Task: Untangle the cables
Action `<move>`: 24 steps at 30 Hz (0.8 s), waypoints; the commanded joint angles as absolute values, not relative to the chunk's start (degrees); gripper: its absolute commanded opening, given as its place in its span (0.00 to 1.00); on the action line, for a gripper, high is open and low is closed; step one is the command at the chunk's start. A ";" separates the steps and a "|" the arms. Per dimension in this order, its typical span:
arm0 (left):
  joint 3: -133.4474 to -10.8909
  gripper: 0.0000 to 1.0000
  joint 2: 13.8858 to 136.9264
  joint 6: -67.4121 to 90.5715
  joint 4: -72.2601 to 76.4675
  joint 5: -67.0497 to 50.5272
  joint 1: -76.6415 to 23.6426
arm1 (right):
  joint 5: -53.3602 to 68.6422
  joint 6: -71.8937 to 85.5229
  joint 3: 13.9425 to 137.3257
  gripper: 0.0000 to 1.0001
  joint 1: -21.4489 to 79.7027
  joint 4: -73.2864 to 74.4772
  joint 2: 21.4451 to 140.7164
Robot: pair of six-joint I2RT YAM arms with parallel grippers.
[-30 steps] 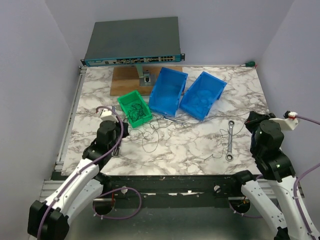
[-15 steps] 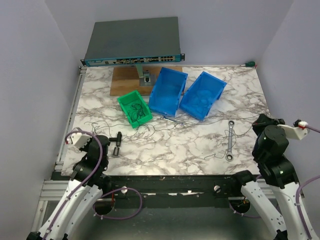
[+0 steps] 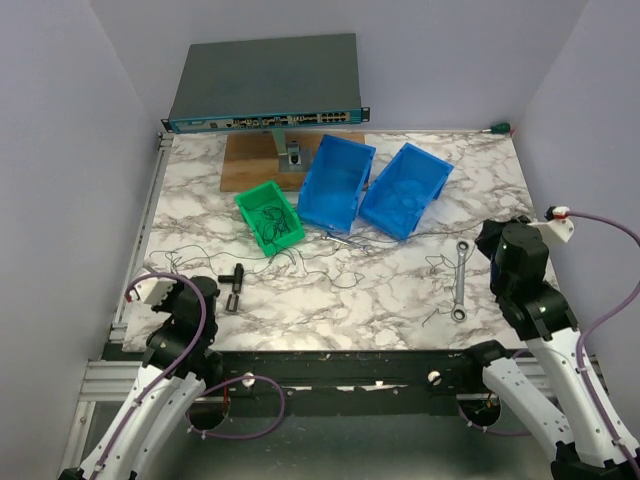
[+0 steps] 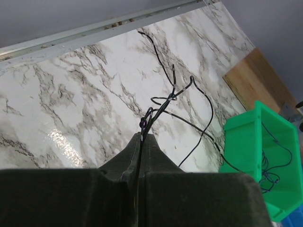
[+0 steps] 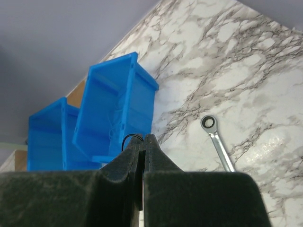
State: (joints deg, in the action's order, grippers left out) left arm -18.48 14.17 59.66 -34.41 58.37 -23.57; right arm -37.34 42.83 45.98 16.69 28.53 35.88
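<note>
- Holding tight, the left pincer (image 4: 143,138) is squeezed all the way shut on a few thin black strands of the cables (image 4: 169,97).
- The left arm is folded low at the near left corner of the tabletop (image 3: 380,295). Its pincer points out over the marble toward the far left edge.
- The right pincer (image 5: 143,138) is squeezed shut too. A tiny black loop of wire pokes out just beside its tip, so it has hold of the cables as well.
- The right arm stands up at the right side of the tabletop, near the silver wrench (image 3: 460,280). Its pincer points toward the two blue bins (image 3: 338,185).
- The cables run in a long thin line across the middle of the tabletop, from one pincer to the other, passing in front of the bins.
- More dark wires sit inside the green bin (image 3: 247,213), which is just left of the blue bins.
- The blue bins are side by side and tilted so we can see inside.
- A small black T-shaped piece (image 3: 233,287) lies near the left arm.
- Behind the bins are a brown wooden board (image 3: 250,165) and a flat grey box (image 3: 265,85) with a row of ports on its front.
- The tabletop is white marble with grey veins, and plain pale walls stand on three sides.
</note>
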 commanded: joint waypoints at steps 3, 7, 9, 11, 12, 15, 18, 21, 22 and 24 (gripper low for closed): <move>-18.06 0.00 15.10 51.01 -27.84 57.02 -23.20 | -27.88 40.54 41.31 0.01 16.52 25.89 34.36; -18.27 0.00 14.74 52.91 -30.54 57.72 -23.20 | -25.51 39.70 39.18 0.01 16.52 25.43 34.57; -18.46 0.01 14.25 53.78 -32.32 58.57 -23.16 | -24.81 39.58 38.55 0.01 16.52 25.38 34.96; -18.30 0.04 13.48 53.36 -32.52 58.71 -23.20 | -24.37 39.57 38.20 0.01 16.52 25.32 35.19; -18.06 0.04 13.04 52.63 -32.10 58.55 -23.20 | -24.22 39.71 38.02 0.01 16.52 25.33 35.24; -17.97 0.04 11.97 52.63 -32.55 58.74 -23.20 | -23.25 39.79 37.65 0.01 16.52 24.88 35.05; -18.61 0.04 11.20 54.40 -34.22 59.35 -23.20 | -23.18 39.69 37.86 0.01 16.52 25.04 35.34; -18.31 0.04 11.15 54.49 -33.51 59.09 -23.20 | -23.32 39.74 36.66 0.01 16.52 24.04 35.20; -18.12 0.04 11.32 54.42 -33.29 58.70 -23.20 | -22.80 39.80 36.05 0.01 16.48 23.49 35.24; -17.95 0.04 11.68 54.49 -33.38 57.97 -23.20 | -21.71 40.47 34.67 0.01 16.48 22.52 35.33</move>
State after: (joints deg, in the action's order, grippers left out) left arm -18.31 11.81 54.04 -32.73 57.89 -23.57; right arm -24.18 40.45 37.28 16.69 24.97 35.35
